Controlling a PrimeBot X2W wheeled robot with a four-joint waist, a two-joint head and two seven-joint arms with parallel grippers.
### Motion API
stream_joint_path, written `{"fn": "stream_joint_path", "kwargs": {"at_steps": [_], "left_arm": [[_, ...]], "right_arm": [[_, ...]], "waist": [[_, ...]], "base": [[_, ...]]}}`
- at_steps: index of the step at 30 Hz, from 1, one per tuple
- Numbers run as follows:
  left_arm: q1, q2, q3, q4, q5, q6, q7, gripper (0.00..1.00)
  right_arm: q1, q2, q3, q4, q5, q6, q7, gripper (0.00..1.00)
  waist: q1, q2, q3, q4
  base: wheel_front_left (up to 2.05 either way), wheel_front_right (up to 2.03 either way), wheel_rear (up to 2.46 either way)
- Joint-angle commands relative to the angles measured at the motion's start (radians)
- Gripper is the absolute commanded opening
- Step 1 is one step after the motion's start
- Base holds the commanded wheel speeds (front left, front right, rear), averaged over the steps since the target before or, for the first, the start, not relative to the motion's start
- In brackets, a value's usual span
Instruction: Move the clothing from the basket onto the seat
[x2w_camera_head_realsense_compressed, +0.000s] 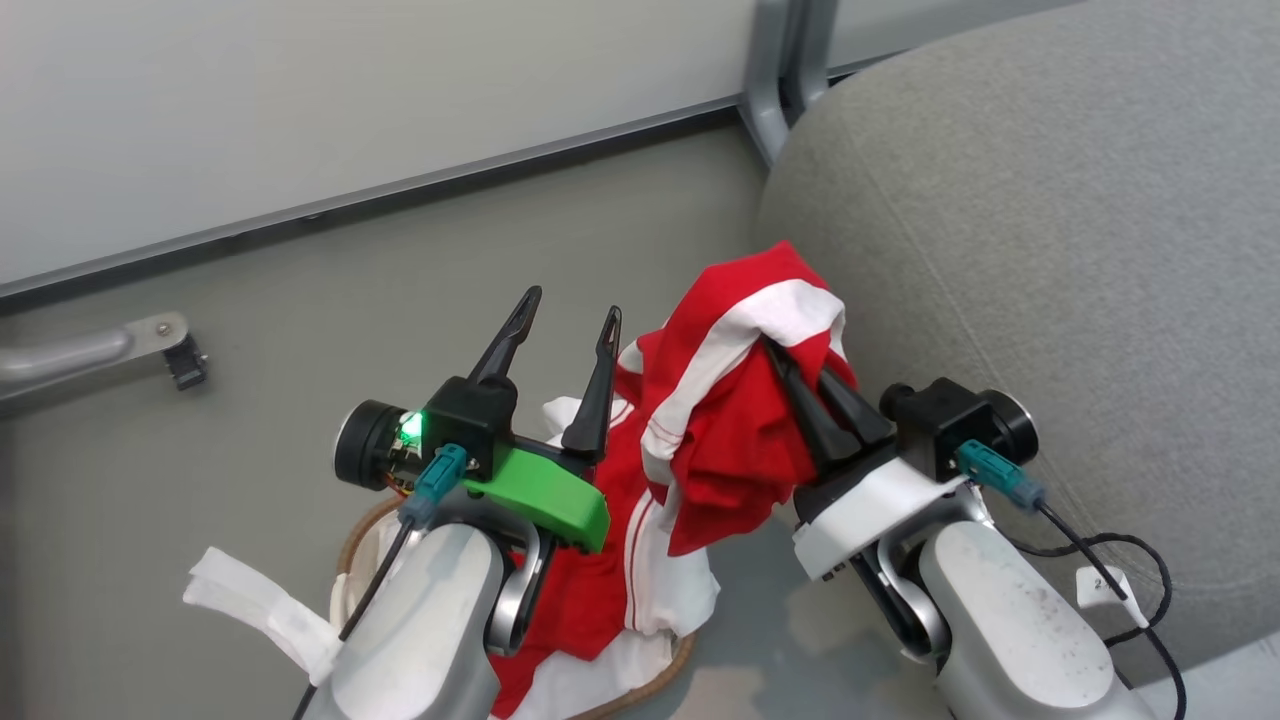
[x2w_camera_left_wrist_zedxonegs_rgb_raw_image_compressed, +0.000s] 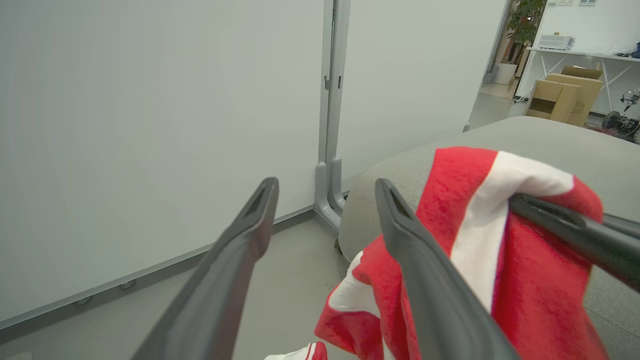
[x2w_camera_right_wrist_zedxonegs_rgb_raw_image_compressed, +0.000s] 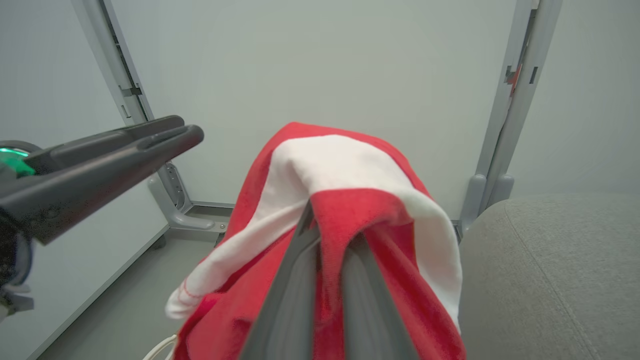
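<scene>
We log: right fingers pinching clothing, seat just to its right; left fingers spread, empty, farther from seat.

**A:** We've got pale partition panels behind, grey metal posts, and a dull grey floor.

**B:** Yep, and far back we see cardboard boxes, a white table and a potted plant. Evenly lit.

The basket stands on the floor at the near left with clothing heaped in it, the seat lies to its right, and between them the right pincer holds part of that clothing up by the seat's edge, with the left pincer just to its left.
</scene>
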Motion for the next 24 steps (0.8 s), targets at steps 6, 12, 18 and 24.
{"fn": "stream_joint_path", "kwargs": {"at_steps": [6,12,18,24], "left_arm": [[0.024,0.004,0.017,-0.035,0.075,-0.025,0.0,1.0],[0.035,0.004,0.016,-0.058,0.111,-0.048,0.0,1.0],[0.036,0.004,0.005,-0.055,0.114,-0.051,0.0,1.0],[0.008,0.004,-0.015,-0.036,0.122,-0.058,0.0,1.0]], "right_arm": [[0.028,-0.003,-0.06,-0.051,0.014,-0.001,-0.005,0.0],[0.037,-0.002,-0.122,-0.064,0.008,-0.001,-0.005,0.0],[0.002,-0.005,-0.2,-0.043,-0.066,-0.001,-0.005,0.0],[-0.105,-0.085,-0.272,-0.017,-0.123,-0.001,-0.005,0.0]], "waist": [[0.0,-0.0001,0.062,-0.202],[0.0,-0.0001,0.094,-0.276],[0.0,-0.0001,0.126,-0.293],[0.0,-0.0001,0.187,-0.264]], "base": [[0.0,0.0,0.0],[0.0,0.0,0.0],[0.0,0.0,0.0],[0.0,0.0,0.0]]}}
